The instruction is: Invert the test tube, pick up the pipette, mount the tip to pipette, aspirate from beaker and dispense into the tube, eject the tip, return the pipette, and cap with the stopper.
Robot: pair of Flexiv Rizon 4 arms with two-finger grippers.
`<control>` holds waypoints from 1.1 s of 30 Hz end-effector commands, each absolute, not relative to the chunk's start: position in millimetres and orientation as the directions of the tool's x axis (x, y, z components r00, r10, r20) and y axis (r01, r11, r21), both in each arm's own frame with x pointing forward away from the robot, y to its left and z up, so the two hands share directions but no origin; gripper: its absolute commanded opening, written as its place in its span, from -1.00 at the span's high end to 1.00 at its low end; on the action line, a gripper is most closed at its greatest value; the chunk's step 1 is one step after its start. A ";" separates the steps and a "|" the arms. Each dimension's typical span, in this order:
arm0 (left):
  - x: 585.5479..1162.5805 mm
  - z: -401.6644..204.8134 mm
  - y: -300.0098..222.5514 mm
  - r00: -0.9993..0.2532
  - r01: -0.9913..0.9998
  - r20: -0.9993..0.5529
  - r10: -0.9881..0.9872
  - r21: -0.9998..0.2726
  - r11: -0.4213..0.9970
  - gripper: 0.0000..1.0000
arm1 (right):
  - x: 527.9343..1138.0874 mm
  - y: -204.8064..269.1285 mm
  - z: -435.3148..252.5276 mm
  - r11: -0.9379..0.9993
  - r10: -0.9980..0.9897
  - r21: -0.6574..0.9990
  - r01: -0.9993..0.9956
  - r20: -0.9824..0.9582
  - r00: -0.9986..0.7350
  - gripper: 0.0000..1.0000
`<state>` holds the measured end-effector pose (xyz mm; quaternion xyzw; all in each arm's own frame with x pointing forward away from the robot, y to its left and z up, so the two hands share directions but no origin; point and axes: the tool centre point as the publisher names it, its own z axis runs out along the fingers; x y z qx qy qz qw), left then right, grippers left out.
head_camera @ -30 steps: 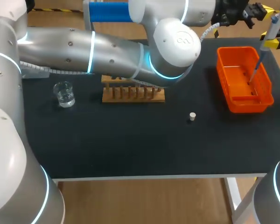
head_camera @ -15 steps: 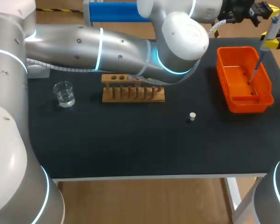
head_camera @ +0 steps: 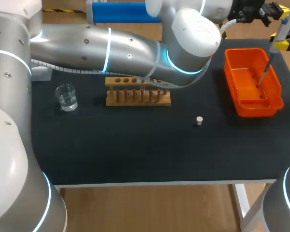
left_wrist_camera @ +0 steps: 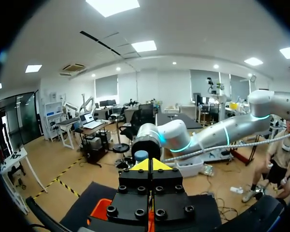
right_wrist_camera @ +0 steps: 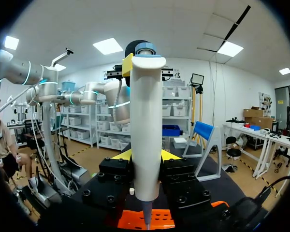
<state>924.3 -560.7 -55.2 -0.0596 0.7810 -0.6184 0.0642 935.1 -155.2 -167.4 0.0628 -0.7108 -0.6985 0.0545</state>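
My right gripper (head_camera: 282,44) is at the far right of the table, shut on the white pipette (head_camera: 279,30), which it holds upright. The pipette's thin lower end (head_camera: 264,75) hangs above the orange bin (head_camera: 232,72). In the right wrist view the pipette (right_wrist_camera: 146,121) stands between the yellow fingertips (right_wrist_camera: 123,154). My left arm reaches across the back of the table, and its gripper (head_camera: 269,9) is shut and empty, close by the pipette's top. Its yellow tips (left_wrist_camera: 150,165) are pressed together. The glass beaker (head_camera: 66,96), the wooden rack (head_camera: 137,92) and the white stopper (head_camera: 199,121) rest on the black table. I cannot make out the test tube.
My left arm's bulky elbow (head_camera: 193,34) hangs over the rack's back right. The bin (right_wrist_camera: 159,220) lies just under the pipette. The black mat's front half holds only the stopper.
My left arm has swung a little to the right and toward the back, carrying its gripper nearer the pipette's top. The right gripper and the pipette have kept still.
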 end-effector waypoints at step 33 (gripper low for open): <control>935.6 -74.1 -572.1 -0.987 -0.051 0.029 -0.160 -0.990 0.131 1.00 | 938.3 -157.9 -168.0 0.016 -0.174 1.000 -0.014 -0.011 -0.985 1.00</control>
